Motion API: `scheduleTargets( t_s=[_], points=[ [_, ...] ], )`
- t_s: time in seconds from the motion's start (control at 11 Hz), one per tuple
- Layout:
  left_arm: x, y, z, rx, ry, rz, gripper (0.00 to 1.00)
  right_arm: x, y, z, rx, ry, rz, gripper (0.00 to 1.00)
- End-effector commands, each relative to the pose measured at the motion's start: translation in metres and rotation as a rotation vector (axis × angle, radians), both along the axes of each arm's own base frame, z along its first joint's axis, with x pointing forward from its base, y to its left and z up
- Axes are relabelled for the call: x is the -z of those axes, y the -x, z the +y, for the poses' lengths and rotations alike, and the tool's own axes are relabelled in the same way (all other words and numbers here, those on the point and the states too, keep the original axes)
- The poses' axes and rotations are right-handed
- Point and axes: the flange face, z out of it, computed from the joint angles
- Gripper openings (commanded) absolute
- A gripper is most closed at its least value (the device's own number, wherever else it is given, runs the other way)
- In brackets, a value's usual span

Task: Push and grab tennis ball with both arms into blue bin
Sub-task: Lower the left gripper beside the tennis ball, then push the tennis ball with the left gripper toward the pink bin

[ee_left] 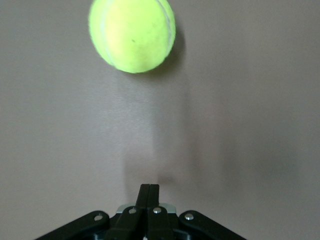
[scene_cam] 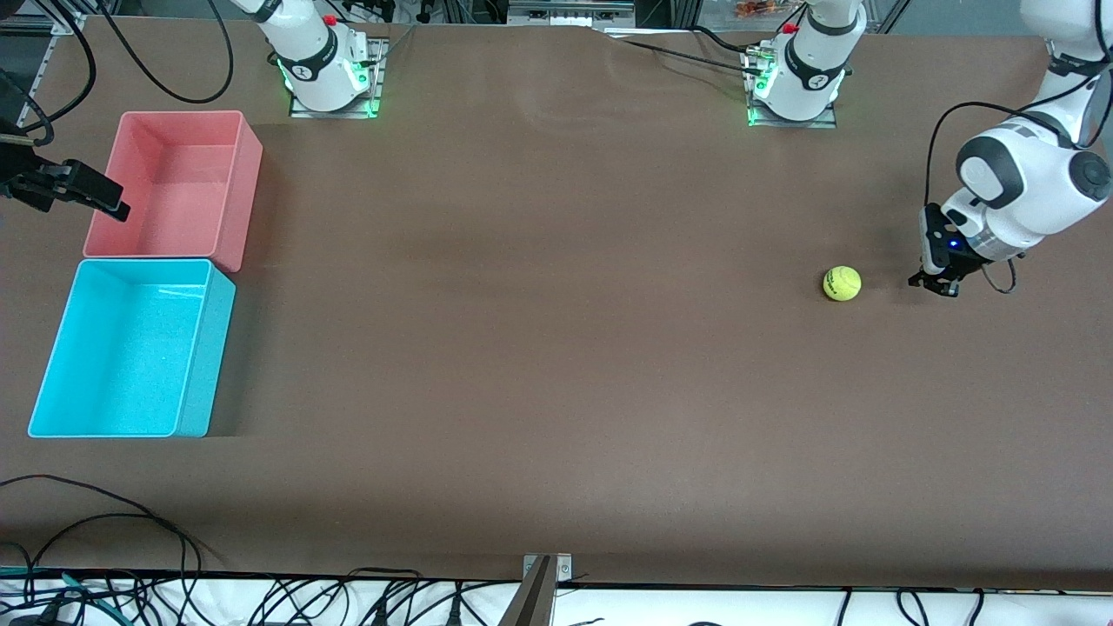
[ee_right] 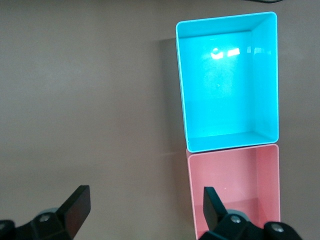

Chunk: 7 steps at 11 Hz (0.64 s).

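Resting on the brown table (scene_cam: 539, 348) toward the left arm's end, the tennis ball (scene_cam: 842, 283) lies near our left gripper (scene_cam: 935, 285), whose fingers (ee_left: 149, 197) are pressed together, low beside it without touching. Our right gripper (scene_cam: 83, 193) waits, fingers (ee_right: 77, 205) spread, beside the pink bin (scene_cam: 248, 178); the blue bin (scene_cam: 204, 365) touches that bin, nearer the camera.

Fuzzy yellow-green tennis ball (scene_cam: 842, 283) with faint white seams, light cyan-blue plastic rectangular bin (scene_cam: 52, 356), salmon-pink plastic rectangular bin (scene_cam: 248, 174), plain brown matte table covering (scene_cam: 539, 348), white robot arms with black grippers
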Motion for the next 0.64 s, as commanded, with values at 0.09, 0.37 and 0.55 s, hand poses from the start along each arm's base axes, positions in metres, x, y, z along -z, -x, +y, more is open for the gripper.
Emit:
scheduleTargets(
  t_s=[0.09,0.37,0.55],
  points=[
    [0.019,0.005,-0.003,-0.031,-0.019,-0.029,0.0,-0.006,-0.002,-0.001,0.009,0.008,-0.007,1.0],
    [0.021,0.003,-0.011,-0.025,-0.016,-0.026,0.0,-0.007,-0.001,-0.001,0.009,0.008,-0.009,1.0],
    [0.026,0.005,-0.035,-0.019,0.006,-0.012,0.0,-0.006,-0.001,-0.001,0.009,0.008,-0.006,1.0]
  ],
)
